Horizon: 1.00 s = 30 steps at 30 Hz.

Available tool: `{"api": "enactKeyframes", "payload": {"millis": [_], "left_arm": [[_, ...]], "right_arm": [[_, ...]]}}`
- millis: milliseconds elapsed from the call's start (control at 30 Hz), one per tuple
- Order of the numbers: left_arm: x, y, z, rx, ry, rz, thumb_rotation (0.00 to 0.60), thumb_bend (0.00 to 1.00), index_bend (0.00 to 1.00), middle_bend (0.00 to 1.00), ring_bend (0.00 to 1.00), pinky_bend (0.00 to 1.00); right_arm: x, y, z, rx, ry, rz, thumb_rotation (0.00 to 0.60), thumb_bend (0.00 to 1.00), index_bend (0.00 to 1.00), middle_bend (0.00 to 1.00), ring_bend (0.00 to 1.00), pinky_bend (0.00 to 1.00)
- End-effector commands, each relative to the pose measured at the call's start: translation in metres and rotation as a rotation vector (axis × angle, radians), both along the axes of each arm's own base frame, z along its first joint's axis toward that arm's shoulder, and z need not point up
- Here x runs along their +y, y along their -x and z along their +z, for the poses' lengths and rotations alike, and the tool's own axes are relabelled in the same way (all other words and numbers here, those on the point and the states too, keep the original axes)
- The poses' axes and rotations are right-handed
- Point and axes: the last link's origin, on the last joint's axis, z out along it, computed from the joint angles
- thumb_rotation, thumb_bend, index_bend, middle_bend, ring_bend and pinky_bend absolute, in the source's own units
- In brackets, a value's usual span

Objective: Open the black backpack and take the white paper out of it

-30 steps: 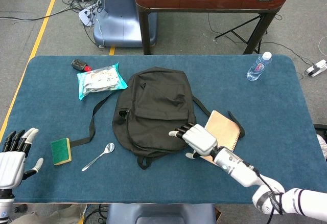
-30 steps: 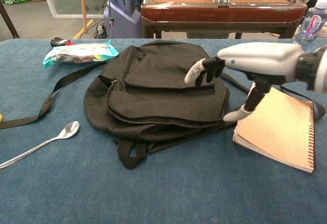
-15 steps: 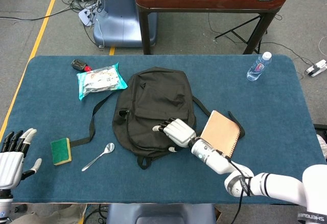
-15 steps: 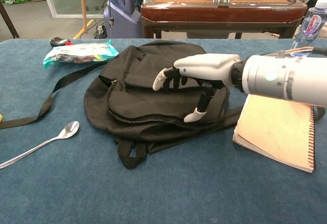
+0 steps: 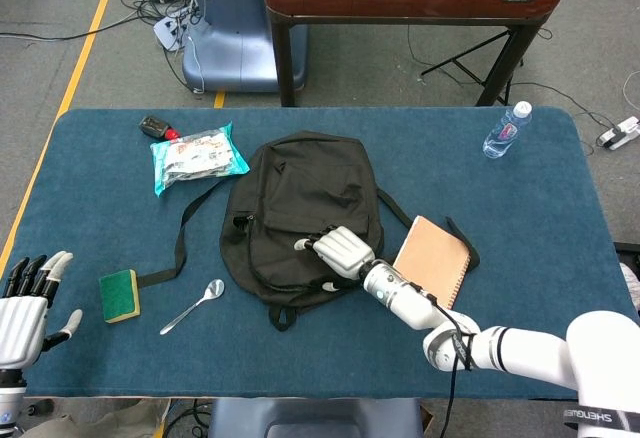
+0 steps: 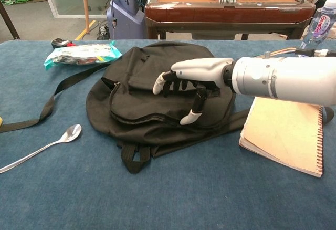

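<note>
The black backpack (image 5: 300, 213) (image 6: 142, 91) lies flat, its front pocket unzipped, in the middle of the blue table. My right hand (image 5: 336, 253) (image 6: 189, 80) hovers over its front pocket, fingers spread and angled down, thumb tip near the lower seam; it holds nothing. Whether the fingertips touch the fabric I cannot tell. My left hand (image 5: 25, 303) rests open at the table's near left corner, seen only in the head view. No white paper shows.
A brown spiral notebook (image 5: 432, 258) (image 6: 286, 133) lies just right of the backpack. A spoon (image 5: 195, 305) (image 6: 44, 146), a green sponge (image 5: 120, 295), a snack packet (image 5: 197, 155) (image 6: 81, 54) and a loose strap (image 6: 50, 104) lie to the left. A water bottle (image 5: 507, 130) stands far right.
My right hand has moved left from beside the notebook to above the backpack's front pocket and has lowered towards it. The left hand has stayed put.
</note>
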Motion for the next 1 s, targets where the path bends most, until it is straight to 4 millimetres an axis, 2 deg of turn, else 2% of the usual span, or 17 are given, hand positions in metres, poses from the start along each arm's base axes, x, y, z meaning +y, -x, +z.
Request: {"api": "enactKeyframes", "payload": {"millis": [33,267,400,733,1000], "left_arm": [[0.000,0.000,0.000,0.001,0.000,0.002,0.600,0.32,0.09,0.11,0.08,0.01],[0.003,-0.001,0.000,0.003,-0.001,-0.004,0.600,0.32,0.09,0.11,0.08,0.01],[0.004,-0.002,0.000,0.004,-0.002,-0.011,0.600,0.32,0.09,0.11,0.08,0.01],[0.006,-0.002,-0.001,0.006,0.003,-0.012,0.600,0.32,0.09,0.11,0.08,0.01],[0.009,-0.005,-0.002,0.006,0.002,-0.024,0.600,0.32,0.09,0.11,0.08,0.01]], "right_arm": [[-0.007,-0.004,-0.002,-0.001,0.006,-0.011,0.600,0.18,0.23,0.25,0.23,0.23],[-0.022,-0.009,-0.002,-0.024,0.023,-0.044,0.600,0.25,0.31,0.28,0.23,0.24],[-0.029,-0.010,0.002,-0.038,0.033,-0.061,0.600,0.27,0.32,0.29,0.23,0.25],[-0.036,-0.009,0.012,-0.060,0.046,-0.086,0.600,0.32,0.39,0.32,0.24,0.28],[-0.041,-0.010,0.015,-0.096,0.067,-0.100,0.600,0.41,0.51,0.37,0.27,0.31]]}}
